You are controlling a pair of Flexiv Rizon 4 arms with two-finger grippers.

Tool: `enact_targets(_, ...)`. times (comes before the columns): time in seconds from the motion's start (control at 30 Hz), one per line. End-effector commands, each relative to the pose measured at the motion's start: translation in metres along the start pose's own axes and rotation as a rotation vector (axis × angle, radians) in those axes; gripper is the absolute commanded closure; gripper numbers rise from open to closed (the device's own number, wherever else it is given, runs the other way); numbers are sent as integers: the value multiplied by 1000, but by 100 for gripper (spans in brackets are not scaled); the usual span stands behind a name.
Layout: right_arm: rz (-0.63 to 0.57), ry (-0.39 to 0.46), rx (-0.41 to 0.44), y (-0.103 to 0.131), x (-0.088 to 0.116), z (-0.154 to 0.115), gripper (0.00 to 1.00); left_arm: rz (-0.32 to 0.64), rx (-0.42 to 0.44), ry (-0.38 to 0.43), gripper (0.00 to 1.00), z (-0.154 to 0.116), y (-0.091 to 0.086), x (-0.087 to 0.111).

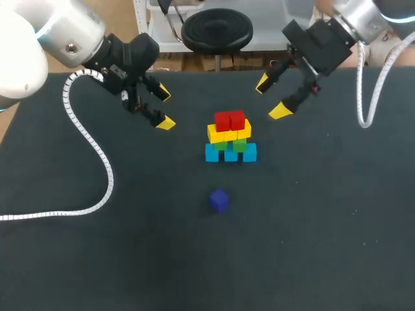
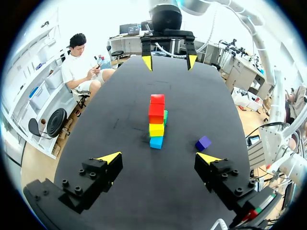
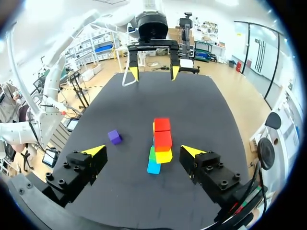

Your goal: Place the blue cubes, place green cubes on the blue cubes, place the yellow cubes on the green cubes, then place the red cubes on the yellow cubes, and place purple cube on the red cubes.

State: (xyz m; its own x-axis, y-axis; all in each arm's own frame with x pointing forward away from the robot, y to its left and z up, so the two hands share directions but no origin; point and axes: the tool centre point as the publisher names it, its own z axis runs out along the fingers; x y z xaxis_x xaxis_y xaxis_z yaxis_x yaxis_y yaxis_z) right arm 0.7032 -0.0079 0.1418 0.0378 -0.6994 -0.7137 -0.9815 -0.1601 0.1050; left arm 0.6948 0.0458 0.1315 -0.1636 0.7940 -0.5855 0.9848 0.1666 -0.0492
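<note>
Since the purple cube (image 1: 219, 200) lies alone on the counter (image 1: 97, 259), nearest me and well short of the stack, I judge it the one piece not yet placed. Beyond it stand the blue cubes (image 1: 231, 153) in a row, with green cubes (image 1: 239, 146), yellow cubes (image 1: 228, 133) and red cubes (image 1: 229, 120) tiered above. My worry is that the red pair offers a narrow landing and the yellow layer looks slightly askew. A hard or off-centre set-down could shove the tiers over, and a skewed grasp on the turned purple cube could do the same. Farthest off, the left jaws and right jaws hang wide open on either side of the stack, holding and touching nothing.
</note>
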Motion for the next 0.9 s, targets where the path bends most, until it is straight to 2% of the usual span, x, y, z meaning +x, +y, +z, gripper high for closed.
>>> enact_targets(0.03,0,-6,117,10,3,-6,0,2,4,0,0,0,2,0)
enact_targets(0.33,13,5,130,21,10,-13,0,2,4,0,0,0,2,0)
enact_targets(0.6,47,-5,160,37,24,-18,0,2,4,0,0,0,2,0)
enact_targets(0.9,42,-30,170,37,29,-22,0,2,4,0,0,0,2,0)
